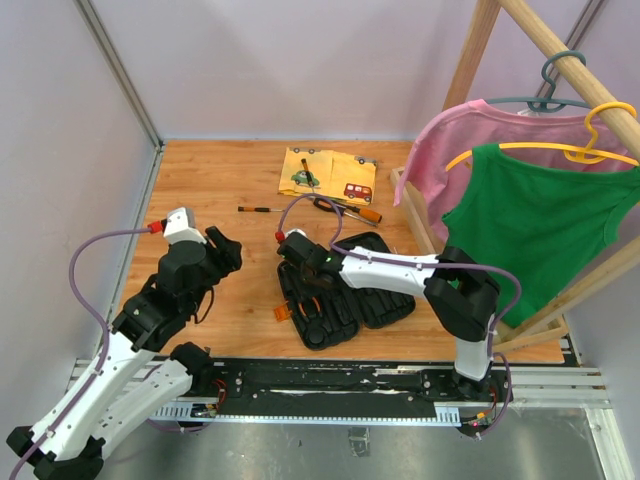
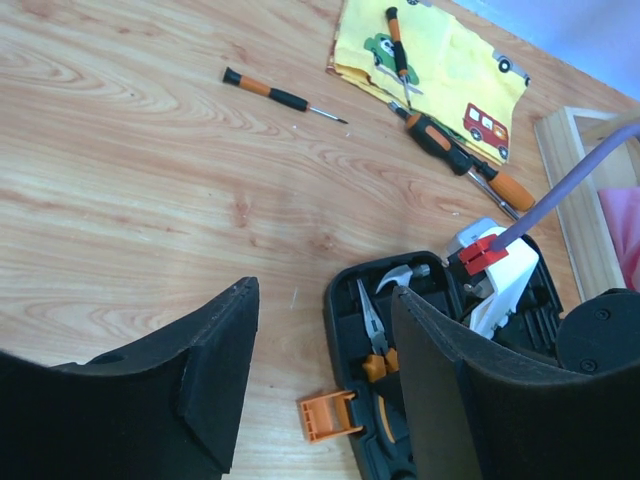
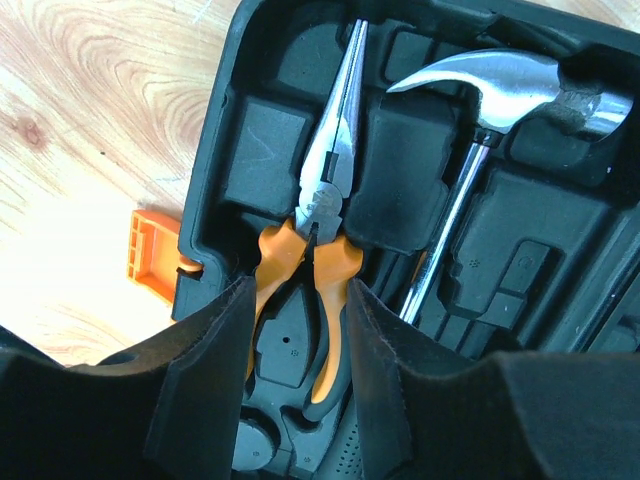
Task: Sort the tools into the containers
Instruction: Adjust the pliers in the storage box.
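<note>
With narrow jaws around the orange handles, pinching or not I cannot tell, the right gripper seems to seat the pliers in their slot of the open case near the tabletop's front edge, while the left gripper hangs wide, empty.

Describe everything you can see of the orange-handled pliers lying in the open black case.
The pliers are long-nosed: bright steel jaws, shut, tapering to a fine point, with orange-and-black handles. They lie flat in a moulded slot of the tool case, nose pointing away from the right gripper, beside the hammer. The gripper's fingers flank the handles; contact is unclear.
</note>
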